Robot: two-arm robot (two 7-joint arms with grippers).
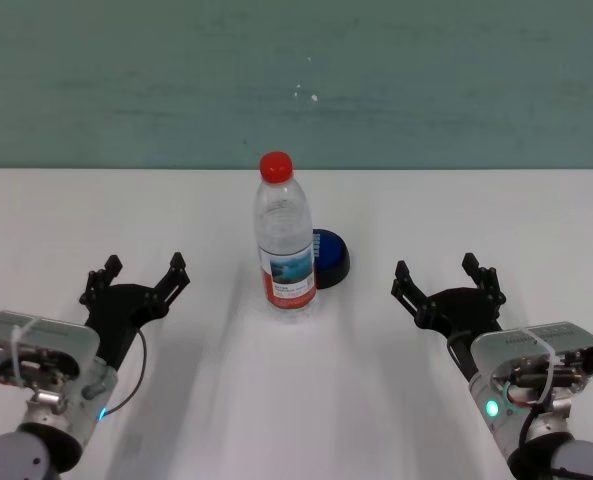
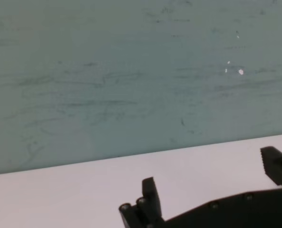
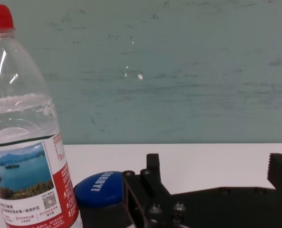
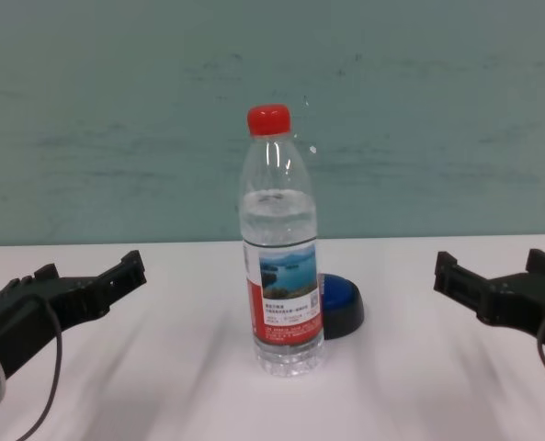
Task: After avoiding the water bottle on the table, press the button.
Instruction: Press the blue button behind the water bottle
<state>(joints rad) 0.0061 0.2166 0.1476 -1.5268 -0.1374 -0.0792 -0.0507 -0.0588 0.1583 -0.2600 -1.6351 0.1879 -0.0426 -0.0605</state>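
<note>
Standing upright mid-table (image 1: 96, 210): water bottle (image 1: 284, 240), masking the left part of the button (image 1: 330, 255) just behind it (blue dome only partly seen). Flanking, well apart from both: left gripper (image 1: 139, 271) and right gripper (image 1: 446, 275), fingers spread wide, grasping nothing, forearms cut off at frame's edge.

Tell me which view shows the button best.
The right wrist view: the button shows most of its blue dome, with white lettering, beside the bottle. In the head view and chest view the bottle hides part of it. The left wrist view misses it entirely.
</note>
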